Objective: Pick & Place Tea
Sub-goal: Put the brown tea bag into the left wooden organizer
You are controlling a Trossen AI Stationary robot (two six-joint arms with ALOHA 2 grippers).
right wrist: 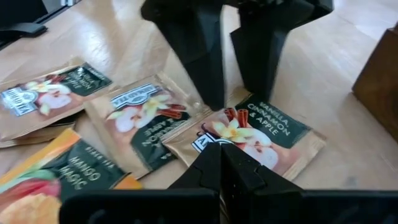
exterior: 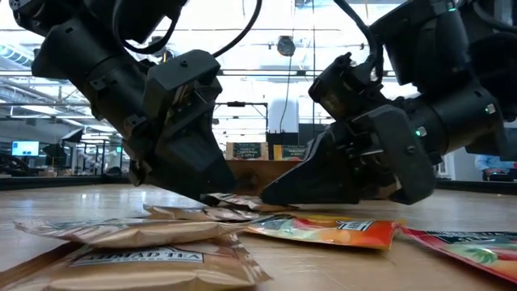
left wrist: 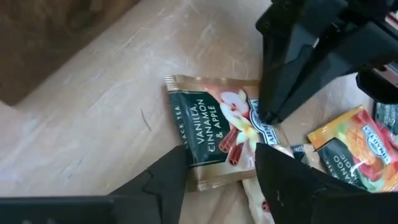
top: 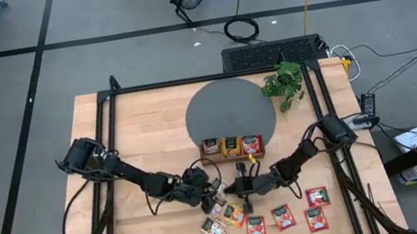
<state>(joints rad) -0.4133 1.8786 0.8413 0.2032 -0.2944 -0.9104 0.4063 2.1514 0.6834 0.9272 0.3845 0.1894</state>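
A beige-green tea sachet (left wrist: 214, 127) labelled vanilla, cinnamon and apple lies flat on the wooden table, just near of the tray. My left gripper (left wrist: 221, 180) is open and slants down from the table's left. Its two fingertips (right wrist: 214, 102) stand at the sachet's edge, one on either side of it. My right gripper (right wrist: 221, 155) is shut and comes from the right, with its tip on the same sachet (right wrist: 267, 134). In the high view both grippers (top: 211, 188) (top: 236, 186) meet at the table's middle. My left gripper has its fingertips down at the sachet's edge (right wrist: 249, 99); whether they touch it I cannot tell. My right gripper presses its shut fingertips (left wrist: 267, 115) down on the sachet's top face at its logo end (left wrist: 258, 130), slanting from the table's right. The sachet lies flat on the table.
More sachets lie close by: three beige ones (right wrist: 143, 118) (right wrist: 43, 99), an orange mango one (right wrist: 50, 186), and red ones (top: 315, 207) near the front edge. The wooden tray (top: 201, 150) holds three sachets. Behind it are a grey round mat (top: 228, 110) and a plant (top: 285, 84).
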